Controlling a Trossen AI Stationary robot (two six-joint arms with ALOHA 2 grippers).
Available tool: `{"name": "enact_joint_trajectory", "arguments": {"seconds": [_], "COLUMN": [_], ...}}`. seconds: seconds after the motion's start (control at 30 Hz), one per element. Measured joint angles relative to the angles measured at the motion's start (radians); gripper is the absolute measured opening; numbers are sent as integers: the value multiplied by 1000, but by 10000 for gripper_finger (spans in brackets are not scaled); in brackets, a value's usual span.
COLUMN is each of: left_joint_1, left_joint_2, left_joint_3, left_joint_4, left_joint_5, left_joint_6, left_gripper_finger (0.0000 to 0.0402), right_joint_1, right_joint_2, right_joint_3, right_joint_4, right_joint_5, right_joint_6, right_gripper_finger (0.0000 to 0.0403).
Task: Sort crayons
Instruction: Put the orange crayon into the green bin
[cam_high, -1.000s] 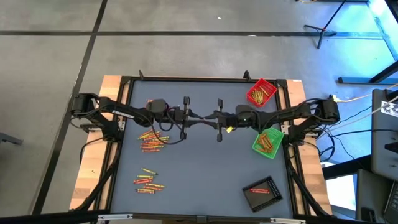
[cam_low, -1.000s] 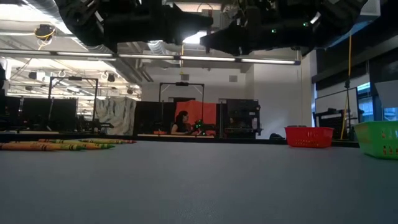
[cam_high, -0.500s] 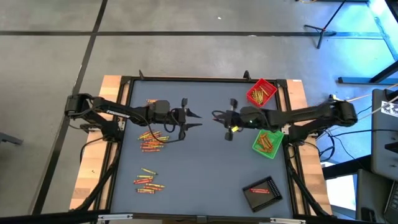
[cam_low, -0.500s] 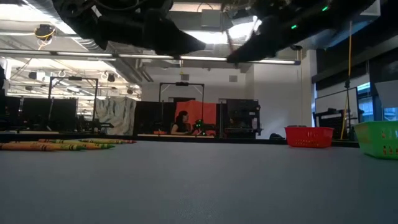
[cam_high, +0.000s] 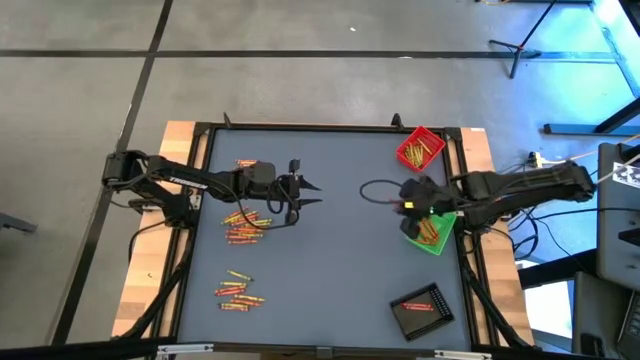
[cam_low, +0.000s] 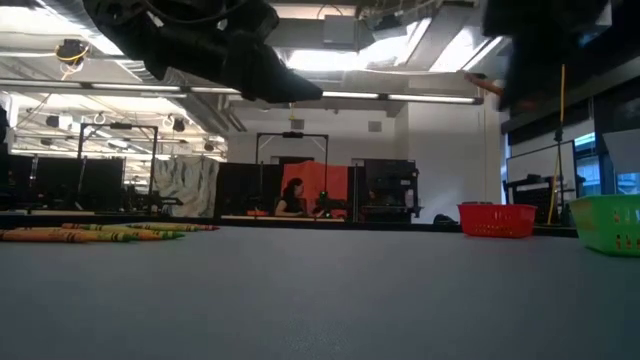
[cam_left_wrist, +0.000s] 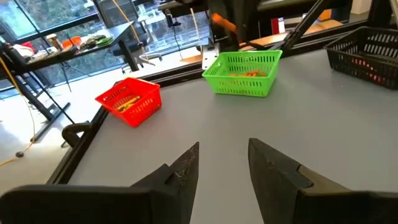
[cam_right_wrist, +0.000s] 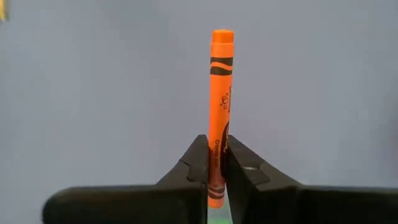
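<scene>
- While the right gripper (cam_right_wrist: 214, 163) pinches one orange crayon (cam_right_wrist: 220, 106), that crayon sticks straight out past the fingertips, over grey table.
- High view: right gripper (cam_high: 408, 203) sits at the green tray's (cam_high: 438, 238) near-left corner, over its edge; held crayon can't be made out there.
- Left gripper (cam_high: 303, 193) hovers mid-table, fingers spread, nothing between them; well apart from the right one.
- Left wrist view: both left fingers (cam_left_wrist: 183, 171) apart, bare table between; green tray (cam_left_wrist: 244, 74) and red tray (cam_left_wrist: 129, 101) ahead, black tray (cam_left_wrist: 367, 53) off to the side.
- Loose crayons (cam_high: 243, 224) lie in a heap on the table just below the left arm; second heap (cam_high: 237, 291) nearer the front edge, a few more (cam_high: 245, 164) behind the arm.
- Green tray holds orange sticks (cam_high: 430, 228); red tray (cam_high: 421, 148) holds yellowish ones.
- Black tray (cam_high: 422, 309) at front right, reddish sticks inside.
- Low view: crayons (cam_low: 90, 234) lie flat far left; red tray (cam_low: 496, 220) and green tray (cam_low: 608, 222) at right; a person (cam_low: 291, 198) sits in the room behind.
</scene>
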Motion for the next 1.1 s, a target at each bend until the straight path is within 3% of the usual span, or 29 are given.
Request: {"name": "enact_joint_trajectory", "arguments": {"seconds": [0.1,0.23,0.47,0.87,0.97,1.1], "left_joint_1": [0,0,0,0,0,0], "left_joint_2": [0,0,0,0,0,0], "left_joint_3": [0,0,0,0,0,0], "left_joint_4": [2,0,-2,-1,-1,-2], "left_joint_5": [0,0,0,0,0,0], "left_joint_6": [2,2,1,2,2,2], "left_gripper_finger": [122,122,122,122,122,122], "right_joint_1": [32,66,102,100,100,100], "right_joint_2": [1,2,2,2,2,2], "right_joint_3": [-4,-41,-148,-214,-214,-214], "right_joint_4": [-135,-241,-262,-236,-236,-235], "right_joint_5": [-72,-89,-147,-198,-204,-207], "right_joint_6": [137,351,539,533,529,529], "right_gripper_finger": [39,45,45,49,70,128]}}
